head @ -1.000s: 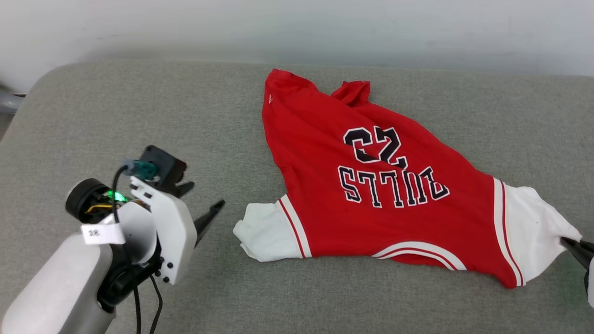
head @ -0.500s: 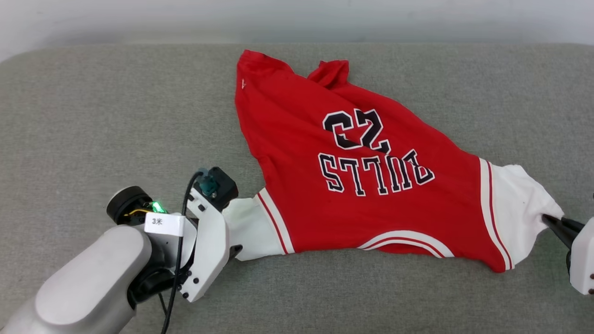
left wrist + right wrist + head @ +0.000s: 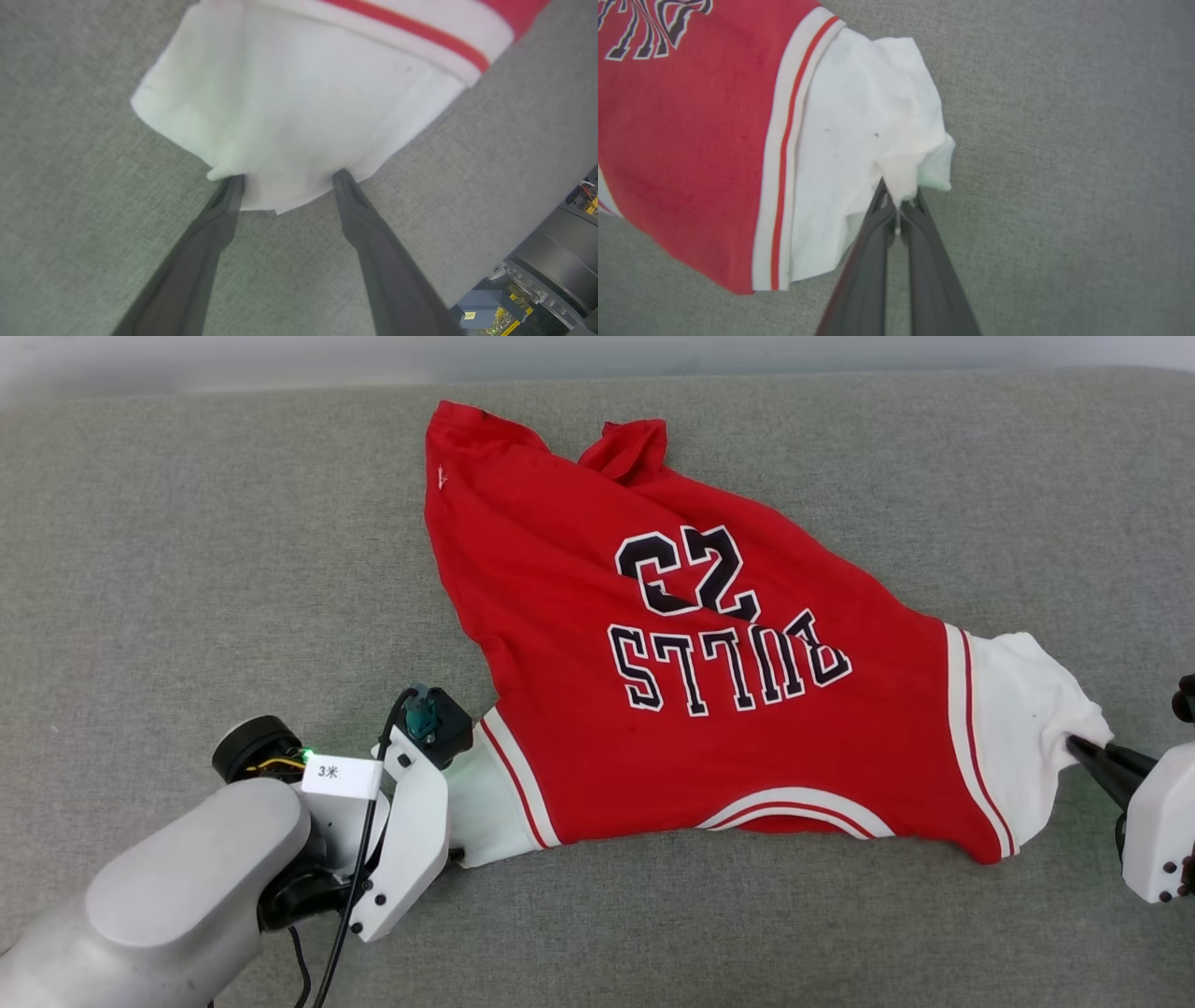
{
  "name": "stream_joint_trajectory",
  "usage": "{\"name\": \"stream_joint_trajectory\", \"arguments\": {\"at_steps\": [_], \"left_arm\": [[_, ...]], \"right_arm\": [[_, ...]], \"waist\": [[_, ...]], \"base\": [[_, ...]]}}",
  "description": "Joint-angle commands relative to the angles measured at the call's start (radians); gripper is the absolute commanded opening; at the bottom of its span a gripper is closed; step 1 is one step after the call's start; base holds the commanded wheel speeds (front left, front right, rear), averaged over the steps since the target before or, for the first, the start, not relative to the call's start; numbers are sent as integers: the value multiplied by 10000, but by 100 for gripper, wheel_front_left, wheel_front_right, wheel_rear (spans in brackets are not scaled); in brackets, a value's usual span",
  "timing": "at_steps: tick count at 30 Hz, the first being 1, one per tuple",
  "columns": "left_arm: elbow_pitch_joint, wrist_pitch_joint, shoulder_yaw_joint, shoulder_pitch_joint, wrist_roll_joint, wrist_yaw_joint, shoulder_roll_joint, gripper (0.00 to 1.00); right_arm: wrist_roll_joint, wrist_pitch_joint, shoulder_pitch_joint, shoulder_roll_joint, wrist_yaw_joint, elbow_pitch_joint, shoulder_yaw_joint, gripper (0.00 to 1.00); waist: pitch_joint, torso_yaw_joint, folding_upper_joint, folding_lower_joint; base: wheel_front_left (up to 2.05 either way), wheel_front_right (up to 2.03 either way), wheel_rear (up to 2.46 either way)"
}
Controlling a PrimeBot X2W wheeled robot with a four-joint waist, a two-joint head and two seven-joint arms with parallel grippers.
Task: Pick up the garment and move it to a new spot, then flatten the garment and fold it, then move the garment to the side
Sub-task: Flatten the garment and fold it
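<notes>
While the red BULLS 23 jersey (image 3: pixel 709 691) lies skewed across frame centre, right gripper (image 3: pixel 899 198) is pinched shut on its lower-right white sleeve (image 3: pixel 859 130). Left gripper (image 3: pixel 287 179) straddles the lower-left sleeve (image 3: pixel 299 102), jaws wide, nothing clamped. Judged: flattening barely begun; fold and side move outstanding.

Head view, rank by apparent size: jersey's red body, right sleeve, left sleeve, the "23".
1. red body
2. right sleeve
3. "23" and left sleeve: these look about alike, and the left gripper hides part of that sleeve, so unranked.
</notes>
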Motion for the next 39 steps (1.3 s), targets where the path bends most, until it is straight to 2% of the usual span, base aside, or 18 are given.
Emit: {"name": "stream_joint_trajectory", "arguments": {"at_steps": [1,2,3,9,19,25,33,39], "left_arm": [[489,211,-736,511,-185,28,-16,100],[552,172,-854,495,-280,28,-19,35],[600,158,-975,477,-398,28,-12,0],[791,-492,-1165,162,-854,15,43,0],[10,-2559,-86,-135,-989,137,623,0],[-1163,-3494,587,-113,-977,550,1252,0],[-3067,-4329,1749,-489,-1157,1296,2030,0],[-3802,-5002,2690,-1269,-1072,1581,2193,0]], "right_arm": [[25,-88,-191,-27,-11,39,51,0],[36,-120,-220,-26,-11,54,86,0],[35,-148,-264,-26,-11,63,121,0],[65,-402,-390,-37,-11,103,344,0],[39,-1069,-82,-203,-11,-148,215,0],[-18,-1484,173,-330,-13,-869,-398,0],[-171,-1489,94,-254,-11,-2579,-1620,0],[-289,-1205,-674,-137,-13,-3764,-2443,0]], "waist": [[71,-19,0,1],[92,-20,0,1],[104,-17,0,1],[-26,72,0,1],[-774,255,0,1],[-1244,404,0,1],[-1742,480,0,1],[-1878,531,0,1]], "base": [[0,0,0],[0,0,0],[0,0,0],[0,0,0],[0,0,0],[0,0,0],[0,0,0],[0,0,0]]}}
